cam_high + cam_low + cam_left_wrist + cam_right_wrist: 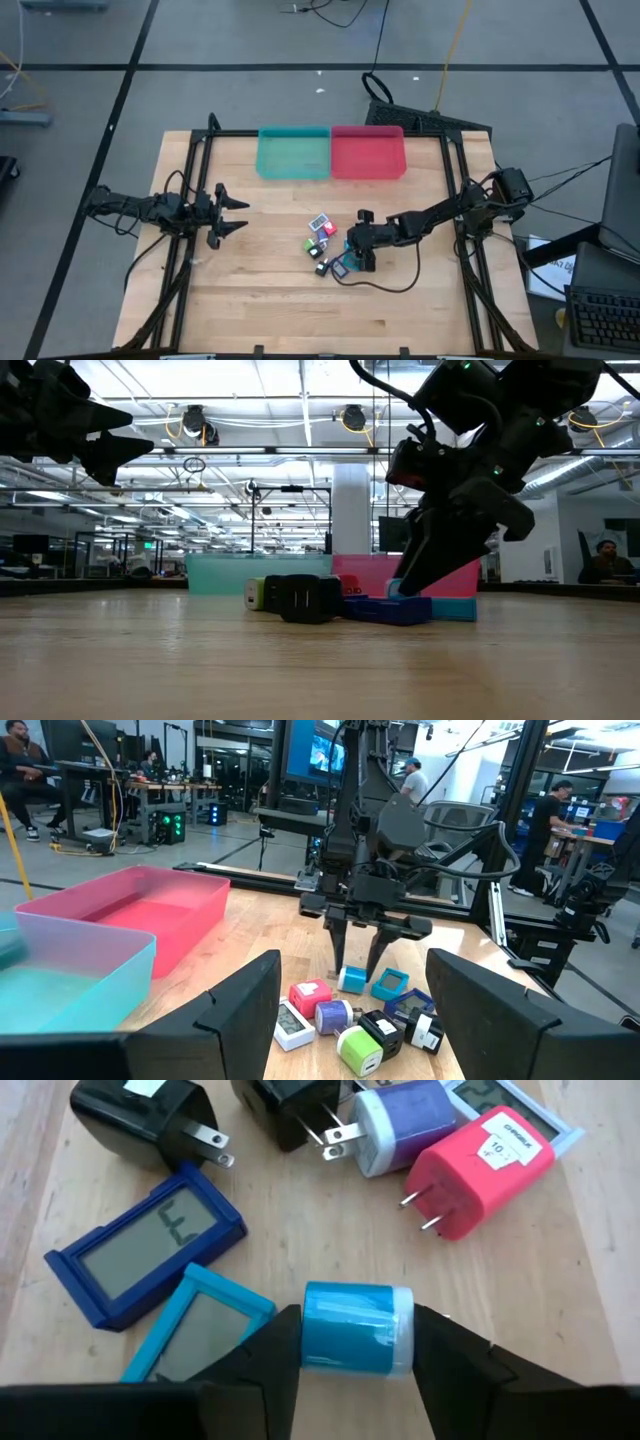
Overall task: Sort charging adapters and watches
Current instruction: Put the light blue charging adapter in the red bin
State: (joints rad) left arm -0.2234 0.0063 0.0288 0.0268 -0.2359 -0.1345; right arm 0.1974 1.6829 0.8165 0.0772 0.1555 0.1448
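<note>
From above, the right end effector (352, 262) is down on the desk (250, 310) at the right edge of the small pile of chargers (320, 232) and watches. The left end effector (232, 214) waits off to the side with its fingers spread wide and nothing in them. The green bin (293, 153) and the red bin (368, 152) sit side by side at the far edge.

From desk height, the right end effector (425, 575) reaches down to the desk just in front of the red bin (460, 578).

From the left wrist, the pile lies ahead and the right end effector (362, 960) stands over it.

From the right wrist, the light blue charger (357, 1328) sits squeezed between the two fingers, touching both. A light blue watch (200, 1335) lies just beside it and a dark blue watch (145, 1245) next to that.

I think the best move is to lift straight up, slowly, so the watch nearby is not dragged along.
</note>
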